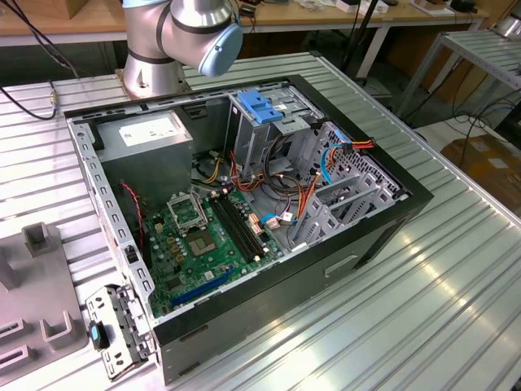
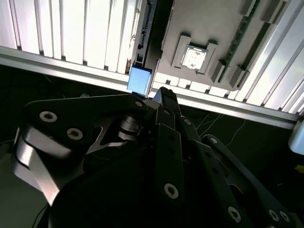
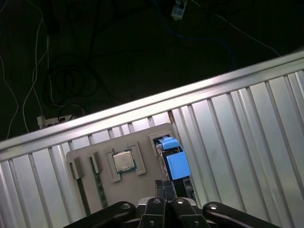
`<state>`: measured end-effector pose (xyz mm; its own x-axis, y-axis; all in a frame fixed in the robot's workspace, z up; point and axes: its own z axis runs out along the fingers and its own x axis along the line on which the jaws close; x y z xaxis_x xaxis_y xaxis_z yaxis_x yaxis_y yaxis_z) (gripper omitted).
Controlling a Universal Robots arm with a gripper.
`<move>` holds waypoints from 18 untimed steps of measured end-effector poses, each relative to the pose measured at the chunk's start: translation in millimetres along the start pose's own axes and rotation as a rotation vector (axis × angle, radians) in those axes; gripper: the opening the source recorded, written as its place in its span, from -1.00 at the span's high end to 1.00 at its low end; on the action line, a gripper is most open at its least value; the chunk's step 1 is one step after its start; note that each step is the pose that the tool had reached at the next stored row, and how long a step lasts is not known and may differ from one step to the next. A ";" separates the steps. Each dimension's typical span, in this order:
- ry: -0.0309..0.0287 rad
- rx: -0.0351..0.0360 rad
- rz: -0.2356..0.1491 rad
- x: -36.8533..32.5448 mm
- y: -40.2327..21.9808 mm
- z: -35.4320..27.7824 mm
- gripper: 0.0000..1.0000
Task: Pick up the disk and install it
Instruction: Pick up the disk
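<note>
Your pincer (image 3: 166, 184), closed tight and empty, hangs above the disk (image 3: 176, 164) standing in its tray (image 3: 142, 135); pickup pending, a grasp demands it open

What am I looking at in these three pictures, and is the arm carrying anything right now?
The exterior view is taken from off the arm. It shows a ribbed metal table with an open computer case, and the arm's base at the far side. Both wrist views ride on the arm and look past the gripper at a grey tray near the table's edge. The tray holds a processor chip and the disk, which has a blue frame. The jaws look shut and hold nothing. The disk sits in its slot just ahead of them.
</note>
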<state>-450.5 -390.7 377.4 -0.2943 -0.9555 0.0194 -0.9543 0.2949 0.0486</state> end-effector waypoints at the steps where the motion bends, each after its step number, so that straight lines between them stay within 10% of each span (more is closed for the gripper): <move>1: 0.0001 0.0000 -0.001 0.0 0.0 0.0 0.79; 18: 0.0006 0.0002 -0.011 0.0 0.0 0.0 0.79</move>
<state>-450.6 -390.7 377.4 -0.2834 -0.9588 0.0194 -0.9576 0.2841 0.0486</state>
